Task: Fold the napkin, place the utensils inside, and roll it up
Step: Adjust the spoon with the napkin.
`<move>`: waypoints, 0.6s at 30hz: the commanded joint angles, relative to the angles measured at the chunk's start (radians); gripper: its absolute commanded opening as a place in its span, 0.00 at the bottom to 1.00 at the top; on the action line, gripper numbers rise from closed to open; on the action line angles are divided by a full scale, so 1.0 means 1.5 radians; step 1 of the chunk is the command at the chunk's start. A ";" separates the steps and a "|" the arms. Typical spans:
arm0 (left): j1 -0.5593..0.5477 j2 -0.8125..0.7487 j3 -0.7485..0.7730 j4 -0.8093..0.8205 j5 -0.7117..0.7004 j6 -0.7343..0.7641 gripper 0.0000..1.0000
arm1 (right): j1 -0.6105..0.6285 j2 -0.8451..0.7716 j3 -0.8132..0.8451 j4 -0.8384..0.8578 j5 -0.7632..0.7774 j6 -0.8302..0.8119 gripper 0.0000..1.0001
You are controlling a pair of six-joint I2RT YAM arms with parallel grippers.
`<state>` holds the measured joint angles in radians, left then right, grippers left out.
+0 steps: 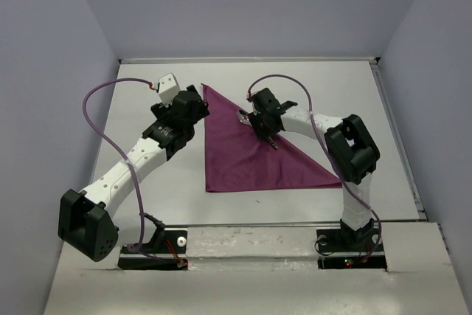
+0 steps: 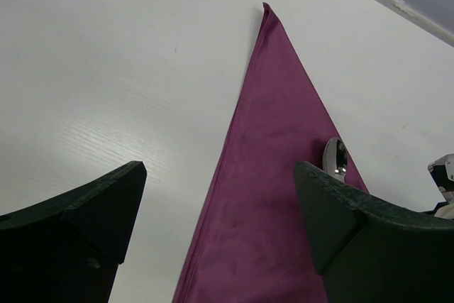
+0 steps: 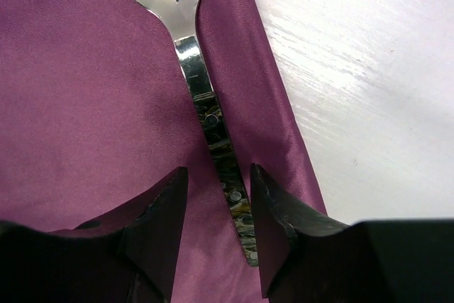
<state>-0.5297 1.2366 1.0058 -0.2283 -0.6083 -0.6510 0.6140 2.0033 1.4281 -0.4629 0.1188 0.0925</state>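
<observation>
Plum-purple cloth fills most of what my right hand (image 3: 218, 172) looks down on: the napkin (image 3: 92, 90), folded into a triangle and lying flat on the white table (image 3: 369, 69). My right hand hangs low over it with its two dark fingers parted by a narrow gap. A polished metal spoon (image 3: 206, 111) lies in that gap, its handle running out ahead of my fingertips to the bowl. The fingers straddle the handle without clamping it, so I judge this hand closing but still empty. The spoon rests on the cloth just inside the napkin's long slanted edge, which is on the outer side of this hand, with bare table beyond. My left hand (image 2: 220, 168) is spread wide and holds nothing. It hovers over the napkin's straight edge, with the sharp corner of the cloth out in front of it and the spoon's bowl (image 2: 335, 157) showing past its inner finger. From above, the triangle (image 1: 243, 156) lies between my two arms, and I can make out only this one utensil. As I judge it, the main risk is the spoon's closeness to the slanted edge: any nudge could slide the slick metal onto the table. As my right fingers close here, they might pinch cloth along with the handle and drag the fold open. My left hand, pressing carelessly, could skew the layers before rolling begins.
</observation>
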 commanded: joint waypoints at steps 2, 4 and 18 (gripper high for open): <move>0.002 0.004 -0.003 0.003 -0.012 0.006 0.99 | 0.009 -0.005 0.013 0.018 0.025 -0.012 0.45; 0.002 0.005 -0.005 0.002 -0.012 0.000 0.99 | 0.009 -0.003 0.011 0.017 0.026 -0.013 0.43; 0.004 0.023 0.012 -0.058 -0.041 -0.046 0.99 | 0.009 -0.031 -0.016 0.039 0.021 -0.053 0.21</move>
<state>-0.5282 1.2831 1.0061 -0.2890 -0.6163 -0.6846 0.6170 1.9991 1.4113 -0.4416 0.1429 0.0395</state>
